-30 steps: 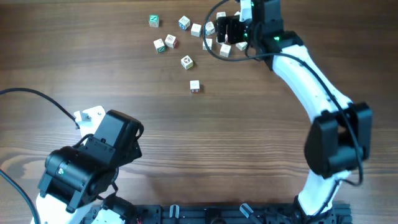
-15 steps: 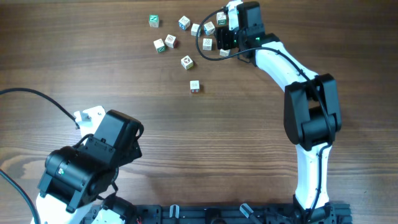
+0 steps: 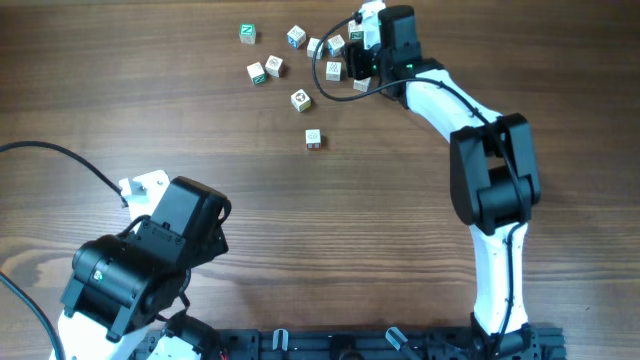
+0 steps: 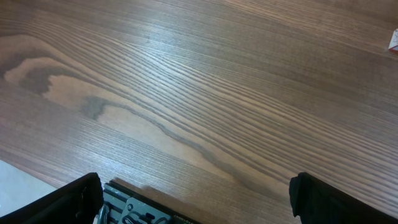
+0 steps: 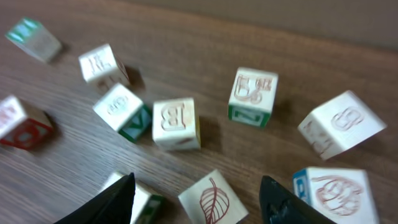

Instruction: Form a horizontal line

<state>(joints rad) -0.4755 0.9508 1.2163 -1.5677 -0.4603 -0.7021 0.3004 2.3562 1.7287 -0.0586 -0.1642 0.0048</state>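
Observation:
Several small white lettered cubes lie loose at the table's far middle, among them ones at the left (image 3: pixel 246 33), centre (image 3: pixel 300 99) and alone nearer (image 3: pixel 313 139). No row of touching cubes, so no horizontal line, shows. My right gripper (image 3: pixel 366 55) hovers over the cluster's right end, open. In the right wrist view its fingers (image 5: pixel 199 190) straddle a leaf-marked cube (image 5: pixel 211 202), with a B cube (image 5: pixel 176 122) just beyond. My left gripper (image 4: pixel 196 199) is open and empty over bare wood.
My left arm (image 3: pixel 150 262) is folded at the near left with its cable trailing left. A blue-edged cube (image 5: pixel 326 193) and a green-edged cube (image 5: pixel 134 199) lie just outside the right fingers. A cube corner (image 4: pixel 393 40) shows at the left wrist view's right edge.
The right arm's elbow has swung in to the left and the gripper has shifted slightly left over the cluster. The left arm has not moved.

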